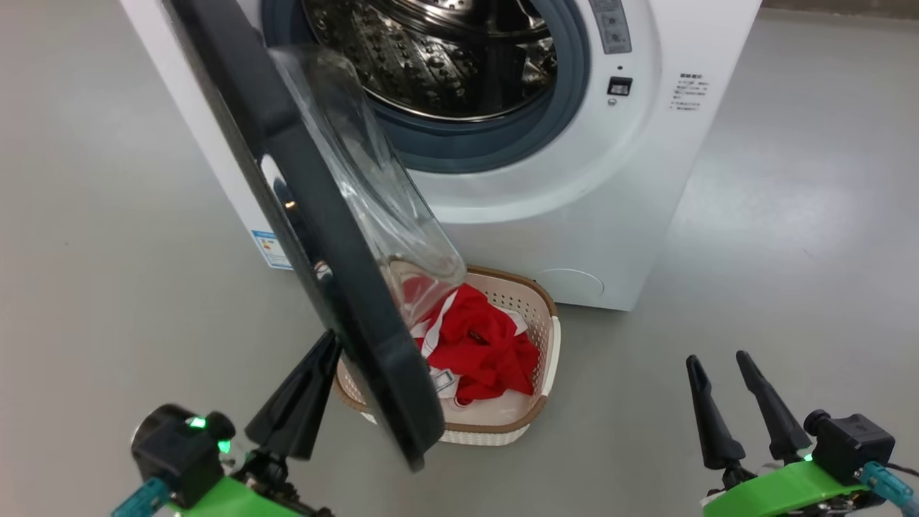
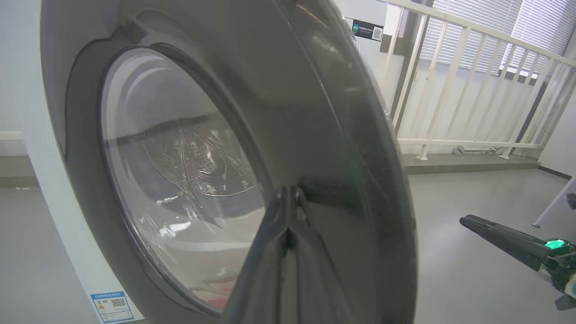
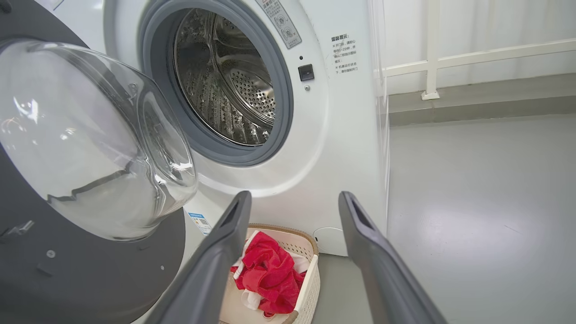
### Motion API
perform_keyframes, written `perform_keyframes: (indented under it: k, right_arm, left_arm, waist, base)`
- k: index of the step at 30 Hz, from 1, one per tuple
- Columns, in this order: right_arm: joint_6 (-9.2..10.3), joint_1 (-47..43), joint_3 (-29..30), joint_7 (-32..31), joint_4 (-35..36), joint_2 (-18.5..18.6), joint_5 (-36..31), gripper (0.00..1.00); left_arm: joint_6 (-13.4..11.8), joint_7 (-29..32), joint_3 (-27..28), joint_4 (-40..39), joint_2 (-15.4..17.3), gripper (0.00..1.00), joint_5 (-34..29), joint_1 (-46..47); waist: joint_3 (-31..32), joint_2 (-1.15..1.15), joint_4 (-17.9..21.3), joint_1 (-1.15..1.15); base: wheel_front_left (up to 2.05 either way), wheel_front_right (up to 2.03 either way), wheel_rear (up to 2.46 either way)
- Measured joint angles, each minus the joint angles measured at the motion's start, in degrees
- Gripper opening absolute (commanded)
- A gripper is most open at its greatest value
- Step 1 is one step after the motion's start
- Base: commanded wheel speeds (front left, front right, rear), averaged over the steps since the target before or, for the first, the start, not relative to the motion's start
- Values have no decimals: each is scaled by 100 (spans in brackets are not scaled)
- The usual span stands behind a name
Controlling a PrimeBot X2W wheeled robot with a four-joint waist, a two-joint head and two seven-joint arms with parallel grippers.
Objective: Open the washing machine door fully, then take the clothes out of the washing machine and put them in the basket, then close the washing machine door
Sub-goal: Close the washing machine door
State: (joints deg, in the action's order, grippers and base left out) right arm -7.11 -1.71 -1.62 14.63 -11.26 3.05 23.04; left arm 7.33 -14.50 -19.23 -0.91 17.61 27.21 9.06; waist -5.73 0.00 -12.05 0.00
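The white washing machine (image 1: 574, 215) stands with its steel drum (image 1: 445, 57) bare inside. Its black-rimmed door (image 1: 323, 215) hangs about half open, the glass bowl (image 3: 90, 135) bulging toward the opening. My left gripper (image 1: 332, 339) is shut, its tip against the door's glossy outer face (image 2: 315, 112) near the lower edge. On the floor before the machine sits the cream basket (image 1: 520, 301), partly behind the door, holding the red clothes (image 1: 488, 345). My right gripper (image 1: 718, 357) hangs open and empty to the basket's right. Between its fingers (image 3: 234, 225) the basket (image 3: 310, 279) and clothes (image 3: 270, 274) show.
Grey floor spreads to both sides of the machine. A white railing (image 2: 450, 90) on a raised ledge (image 3: 472, 99) runs behind and to the right of it. A blue label (image 1: 269, 248) marks the machine's lower left corner.
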Motion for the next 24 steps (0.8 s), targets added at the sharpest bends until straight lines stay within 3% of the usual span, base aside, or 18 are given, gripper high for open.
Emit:
perform_keyframes:
  k: [24]
  right_arm:
    - [0,580,155,0,130,-14,159,100]
  left_arm:
    - [0,-7,-386,1693,-425,0,271,2287]
  waist:
    - [-749,0,1051,0]
  base:
    - [0,0,0]
